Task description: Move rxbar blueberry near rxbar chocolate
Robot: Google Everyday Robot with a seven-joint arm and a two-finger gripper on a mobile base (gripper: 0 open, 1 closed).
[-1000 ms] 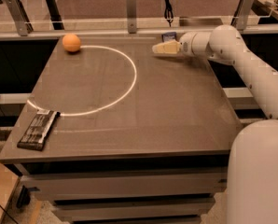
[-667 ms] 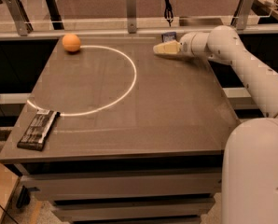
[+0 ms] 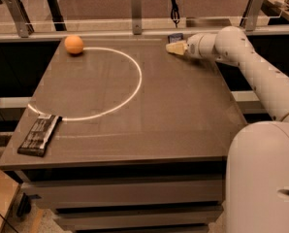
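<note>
- At the far edge of the tabletop point(image 3: 183, 130), right of middle, the blueberry bar point(image 3: 175, 36) lies just behind the pincer point(image 3: 175, 47); little of it shows, so its long axis is unclear.
- The pincer points left, low over the surface, with nothing visibly in it; whether it is open or closed I cannot tell.
- The chocolate bar point(image 3: 39, 135) lies at the near left corner, well apart, its long axis running front to back.
- The grasp likely calls for the pincer to close around the blueberry bar.

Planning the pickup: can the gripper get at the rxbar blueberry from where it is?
Probably yes. The gripper sits just in front of the rxbar blueberry at the far edge of the table, nothing between them, though the rail behind may cramp it.
</note>
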